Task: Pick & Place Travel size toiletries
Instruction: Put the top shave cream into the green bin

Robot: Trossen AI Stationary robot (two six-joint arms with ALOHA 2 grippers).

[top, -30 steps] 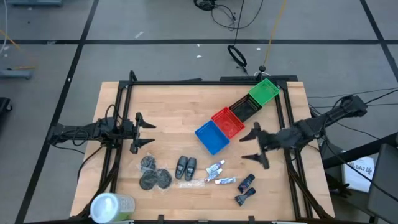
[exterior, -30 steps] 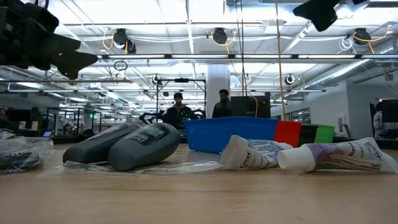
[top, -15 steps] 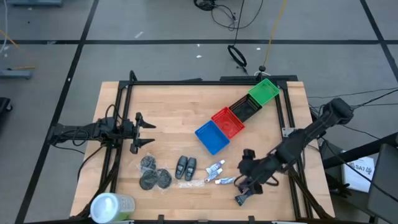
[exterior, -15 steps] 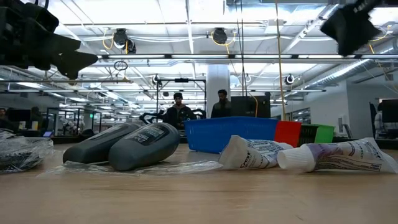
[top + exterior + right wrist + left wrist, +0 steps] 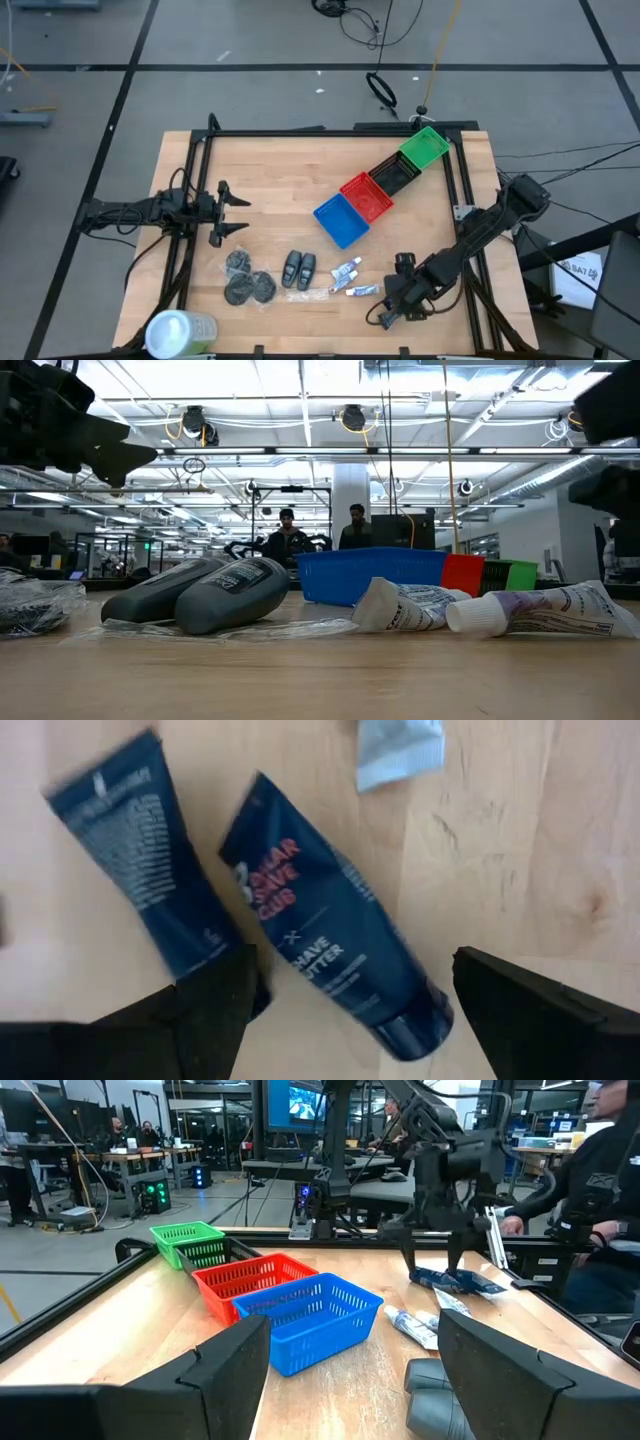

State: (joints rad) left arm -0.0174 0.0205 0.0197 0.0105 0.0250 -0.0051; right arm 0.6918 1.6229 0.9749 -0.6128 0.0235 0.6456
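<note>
Jaws of the right gripper (image 5: pixel 393 306) stand spread wide and hold nothing; they hang low over two dark blue squeeze tubes (image 5: pixel 335 945) that lie side by side, flat on the wooden table (image 5: pixel 280 170) near its front right part. One tube bears pale lettering and a dark cap; the other (image 5: pixel 150 860) lies just beside it, close but whether touching I cannot tell. A pale blue tube end (image 5: pixel 398 748) shows nearby.

Jaws of the left gripper (image 5: pixel 228 213) are likewise wide apart and empty, held above the table's left side, well apart from the other arm.

Near the front middle of the table lie three small white tubes (image 5: pixel 352 279), and just beside them two dark grey oblong packs (image 5: pixel 299 268) resting against each other. Further toward the left sit three dark round discs (image 5: pixel 247 281) on clear crumpled plastic.

A blue mesh basket (image 5: pixel 341 219), a red basket (image 5: pixel 367 194), a black basket (image 5: pixel 394 173) and a green basket (image 5: pixel 424 146) form a diagonal row. A white-topped green container (image 5: pixel 180 331) stands at the front left corner.
</note>
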